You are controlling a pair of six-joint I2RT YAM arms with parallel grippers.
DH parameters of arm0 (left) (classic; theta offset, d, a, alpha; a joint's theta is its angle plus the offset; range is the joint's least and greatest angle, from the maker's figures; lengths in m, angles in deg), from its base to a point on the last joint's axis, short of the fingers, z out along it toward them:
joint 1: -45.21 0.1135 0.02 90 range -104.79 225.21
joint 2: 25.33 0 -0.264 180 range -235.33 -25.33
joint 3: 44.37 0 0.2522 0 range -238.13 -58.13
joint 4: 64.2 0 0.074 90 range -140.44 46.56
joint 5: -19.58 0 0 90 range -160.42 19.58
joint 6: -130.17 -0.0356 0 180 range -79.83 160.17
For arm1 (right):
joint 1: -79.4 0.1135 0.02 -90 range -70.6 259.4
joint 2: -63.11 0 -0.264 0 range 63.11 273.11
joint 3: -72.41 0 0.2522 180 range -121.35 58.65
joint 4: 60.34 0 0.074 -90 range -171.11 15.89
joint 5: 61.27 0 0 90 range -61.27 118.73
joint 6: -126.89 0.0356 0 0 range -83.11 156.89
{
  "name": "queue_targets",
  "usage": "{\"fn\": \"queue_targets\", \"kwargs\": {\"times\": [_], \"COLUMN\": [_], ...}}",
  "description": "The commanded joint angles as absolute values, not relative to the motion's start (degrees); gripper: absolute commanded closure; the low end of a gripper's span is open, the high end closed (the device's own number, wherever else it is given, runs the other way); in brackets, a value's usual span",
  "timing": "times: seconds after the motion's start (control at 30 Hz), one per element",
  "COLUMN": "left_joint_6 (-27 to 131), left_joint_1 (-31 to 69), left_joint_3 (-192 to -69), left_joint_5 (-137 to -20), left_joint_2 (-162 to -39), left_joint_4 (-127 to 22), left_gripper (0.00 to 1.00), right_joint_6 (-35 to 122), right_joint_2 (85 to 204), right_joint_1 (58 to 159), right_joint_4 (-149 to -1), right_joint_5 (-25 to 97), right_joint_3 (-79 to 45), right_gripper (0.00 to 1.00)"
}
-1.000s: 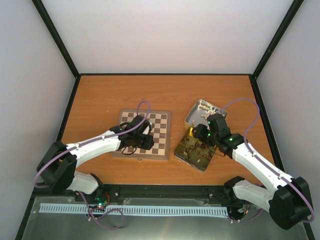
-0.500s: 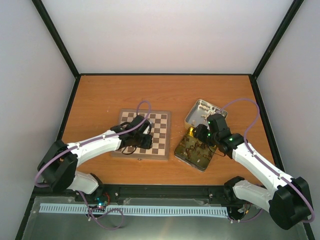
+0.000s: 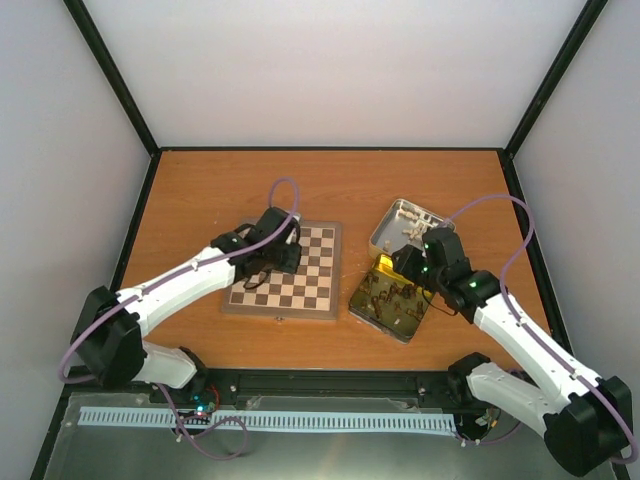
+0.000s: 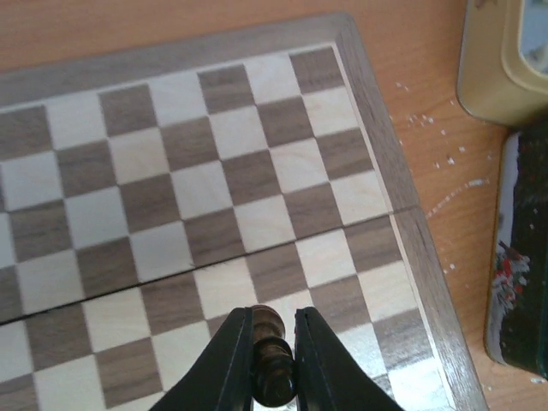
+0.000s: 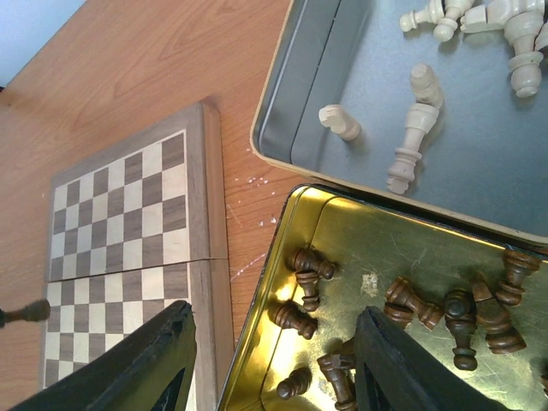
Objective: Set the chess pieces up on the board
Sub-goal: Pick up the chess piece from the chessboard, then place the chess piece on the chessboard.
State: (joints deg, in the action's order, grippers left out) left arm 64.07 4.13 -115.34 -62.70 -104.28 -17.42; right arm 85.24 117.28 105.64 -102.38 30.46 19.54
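**Overhead view.** An orange-brown wooden tabletop (image 3: 200,200) carries a small square wooden chessboard (image 3: 300,290) with dark-brown and cream checks and a pale border, lying left of centre. To its right sit the two open halves of a rectangular metal tin: a gold-lined half (image 3: 392,318) nearer the arm bases and a grey-lined half (image 3: 398,218) just behind it. The left fingers (image 3: 287,258) hang over the far half of the board. The right fingers (image 3: 398,278) hang over the gold-lined half.

**Left wrist view.** The fingers are clenched on one slender, dark brown turned chess piece (image 4: 272,372), whose rounded head shows between the tips. It is held over the board about midway across its width. I cannot tell whether its base touches a square.

**Right wrist view.** The fingers are released and spread wide, with nothing between them. Beneath them, dark brown pieces (image 5: 402,300) lie tumbled on their sides in the gold-lined half. Cream-white pieces (image 5: 415,128) lie in the grey-lined half, mostly toppled. The board lies to the left — just beside the tin halves, not touching.
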Motion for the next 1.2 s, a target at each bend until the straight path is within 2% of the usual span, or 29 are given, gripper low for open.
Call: {"fn": "queue_targets", "kwargs": {"times": [0.0, 0.43, 0.83, 1.17], "left_joint_6": [60.52, 57.94, 57.24, 57.68], "left_joint_1": [8.5, 23.05, 23.94, 23.94], "left_joint_3": [-119.12, -125.71, -127.38, -130.68], "left_joint_5": [-61.24, -68.95, -75.74, -74.95], "left_joint_2": [-102.31, -106.94, -114.33, -118.79], "left_joint_4": [-15.99, -16.68, -19.94, -19.56], "left_gripper": [0.89, 0.88, 0.88, 0.88], "right_joint_6": [85.09, 84.34, 82.61, 82.67], "right_joint_2": [114.46, 117.78, 122.43, 122.47], "right_joint_1": [105.59, 105.58, 105.59, 105.59], "right_joint_4": [-103.65, -101.37, -99.41, -97.92], "right_joint_5": [28.82, 28.89, 30.57, 31.44], "right_joint_3": [18.75, 17.69, 16.69, 17.23], "right_gripper": [0.49, 0.48, 0.49, 0.48]}}
